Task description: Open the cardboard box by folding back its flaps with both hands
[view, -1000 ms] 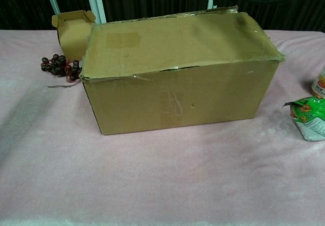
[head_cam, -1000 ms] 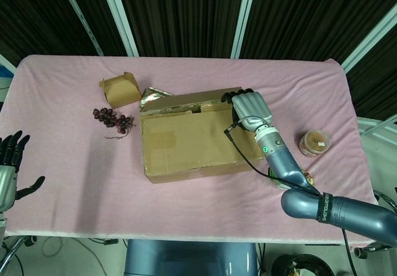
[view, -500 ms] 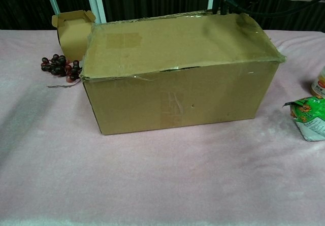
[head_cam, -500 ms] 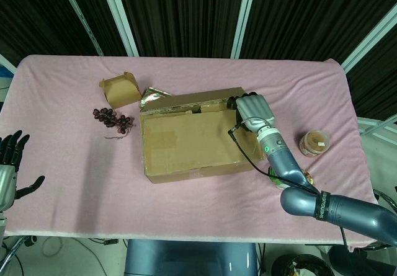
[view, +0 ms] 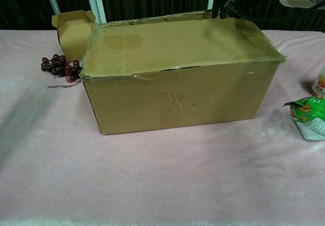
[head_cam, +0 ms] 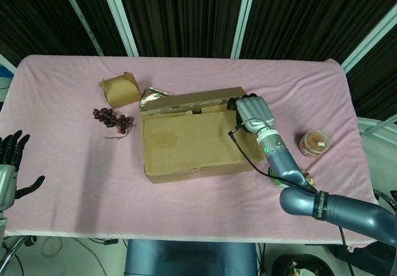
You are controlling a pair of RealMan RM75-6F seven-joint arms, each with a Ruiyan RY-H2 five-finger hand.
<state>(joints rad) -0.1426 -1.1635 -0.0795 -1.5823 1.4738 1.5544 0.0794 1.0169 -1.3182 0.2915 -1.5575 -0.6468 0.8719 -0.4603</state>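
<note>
The cardboard box (head_cam: 189, 141) lies on its long side in the middle of the pink table; the chest view shows its front face (view: 177, 96) close up. The near top flap lies flat. The far flap (head_cam: 192, 101) stands slightly raised along the back edge, also visible as the far flap (view: 167, 18). My right hand (head_cam: 251, 110) is at the box's far right corner, and its dark fingers (view: 221, 5) curl over that flap's right end. My left hand (head_cam: 9, 158) hovers off the table's left edge, fingers spread, holding nothing.
A small open carton (head_cam: 120, 89), a bunch of dark grapes (head_cam: 113, 118) and a foil packet (head_cam: 155, 96) lie left of and behind the box. A round jar (head_cam: 314, 143) and a green snack bag (view: 307, 117) sit to its right.
The far flap has stayed slightly raised along the back edge while my right hand shifted slightly down at the corner. My left hand has stayed put.
</note>
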